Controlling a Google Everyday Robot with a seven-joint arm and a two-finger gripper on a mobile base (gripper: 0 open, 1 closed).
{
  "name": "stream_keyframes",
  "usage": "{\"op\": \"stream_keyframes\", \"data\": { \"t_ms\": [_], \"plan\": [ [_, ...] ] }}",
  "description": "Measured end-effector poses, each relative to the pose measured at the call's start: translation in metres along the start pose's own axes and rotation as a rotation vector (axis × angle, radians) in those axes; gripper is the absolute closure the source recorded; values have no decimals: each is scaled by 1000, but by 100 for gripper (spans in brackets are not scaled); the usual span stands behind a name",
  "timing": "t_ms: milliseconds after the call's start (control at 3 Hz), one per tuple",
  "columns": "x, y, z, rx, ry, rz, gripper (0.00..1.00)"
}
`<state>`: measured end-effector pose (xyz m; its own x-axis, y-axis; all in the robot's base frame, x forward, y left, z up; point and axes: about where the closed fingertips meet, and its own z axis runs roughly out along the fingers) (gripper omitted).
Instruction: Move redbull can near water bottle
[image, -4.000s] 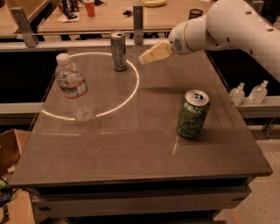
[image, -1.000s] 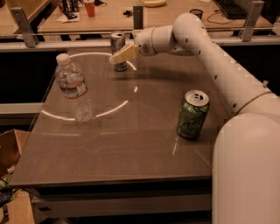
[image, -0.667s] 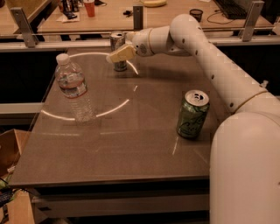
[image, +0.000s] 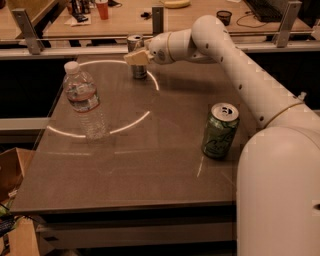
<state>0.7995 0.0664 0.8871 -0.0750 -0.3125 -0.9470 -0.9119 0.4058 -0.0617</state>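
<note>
The redbull can (image: 139, 73) is a slim silver-grey can standing upright at the far middle of the brown table (image: 135, 170). My gripper (image: 136, 57) reaches in from the right and sits right at the can's middle, covering it; only the can's top and base show. The water bottle (image: 84, 101) is clear with a white cap and stands upright at the left of the table, well apart from the can and nearer to me.
A wider green can (image: 220, 131) stands upright at the right of the table, beside my white arm (image: 235, 60). A lit ring of light lies on the tabletop. A rail with posts and a cluttered desk lie behind the table. A cardboard box (image: 10, 175) is at the lower left.
My arm has swung left from the right of the can. The gripper has closed in on the can and now overlaps its middle. Bottle and both cans have not moved.
</note>
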Motion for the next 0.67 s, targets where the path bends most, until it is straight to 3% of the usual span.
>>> {"op": "stream_keyframes", "data": {
  "t_ms": [333,667],
  "plan": [
    [-3,12,-11,-17,34,2,86],
    [-21,43,-26,-30,50,-36,100]
  ]
}}
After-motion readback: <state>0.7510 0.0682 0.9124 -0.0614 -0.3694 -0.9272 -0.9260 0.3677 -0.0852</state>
